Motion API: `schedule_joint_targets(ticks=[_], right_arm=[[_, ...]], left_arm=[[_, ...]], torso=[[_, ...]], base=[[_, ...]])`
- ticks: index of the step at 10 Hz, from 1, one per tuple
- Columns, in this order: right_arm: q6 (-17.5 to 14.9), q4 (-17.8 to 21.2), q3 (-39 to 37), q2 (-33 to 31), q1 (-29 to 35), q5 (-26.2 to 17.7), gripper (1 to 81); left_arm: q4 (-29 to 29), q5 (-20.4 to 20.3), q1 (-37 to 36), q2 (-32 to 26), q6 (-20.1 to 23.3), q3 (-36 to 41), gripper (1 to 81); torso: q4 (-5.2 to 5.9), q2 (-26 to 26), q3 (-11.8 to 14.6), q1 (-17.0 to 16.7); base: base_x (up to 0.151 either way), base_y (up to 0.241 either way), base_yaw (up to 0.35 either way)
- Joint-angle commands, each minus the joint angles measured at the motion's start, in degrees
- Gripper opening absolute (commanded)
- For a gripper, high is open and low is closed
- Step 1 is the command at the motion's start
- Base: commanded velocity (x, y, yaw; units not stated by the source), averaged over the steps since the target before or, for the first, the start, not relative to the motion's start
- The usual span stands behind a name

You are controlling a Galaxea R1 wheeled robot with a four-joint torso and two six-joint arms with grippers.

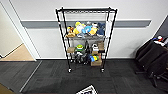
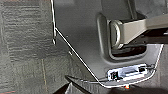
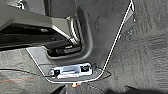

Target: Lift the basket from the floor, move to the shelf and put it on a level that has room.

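The robot stands facing the shelf (image 1: 85,37), which is well apart from it across the floor (image 1: 50,75), against the pale wall. The basket (image 1: 87,90) is much closer in. One pale corner of it with a dark rim pokes up close in front of the robot, about on its midline, so I judge that neither arm has a clear advantage. Its edge runs at a slant to the shelf's front, but too little of it is visible to settle the long axis.

Both wrist cameras look down past the robot's own grey base plate onto carpet. I cannot tell whether the left gripper or the right gripper is released or clenched, or whether either is carrying anything.

On the shelf, the top level (image 1: 86,10) is bare wire, while plush toys (image 1: 85,29) and boxes (image 1: 96,62) crowd the tiers beneath.
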Motion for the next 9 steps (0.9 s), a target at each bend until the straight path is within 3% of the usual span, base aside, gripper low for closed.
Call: schedule_joint_targets(ticks=[1,3,7,9], right_arm=[[0.19,-0.18,0.21,-0.54,0.39,-3.72,81.1],[0.19,-0.27,0.21,-0.45,0.39,-3.72,81.1],[0.19,-0.27,0.57,-0.98,0.39,-3.81,81.1],[0.19,-0.45,3.89,-2.82,0.91,-3.81,81.1]], left_arm=[[-0.10,3.90,-0.37,-0.72,0.47,-0.12,81.1],[-0.10,3.90,-0.46,-0.81,0.47,-0.12,81.1],[-0.10,4.16,-0.37,-0.90,0.21,0.41,81.1],[-0.10,3.81,-0.63,-3.61,-0.05,4.44,81.1]], torso=[[0.00,0.00,0.00,0.00],[0.00,0.00,0.00,0.02],[0.00,0.05,-0.02,0.02],[0.00,0.05,-0.02,0.00]], base=[[0.149,0.000,0.000],[0.134,0.000,0.000],[0.000,0.000,0.000],[0.000,0.000,0.000]])
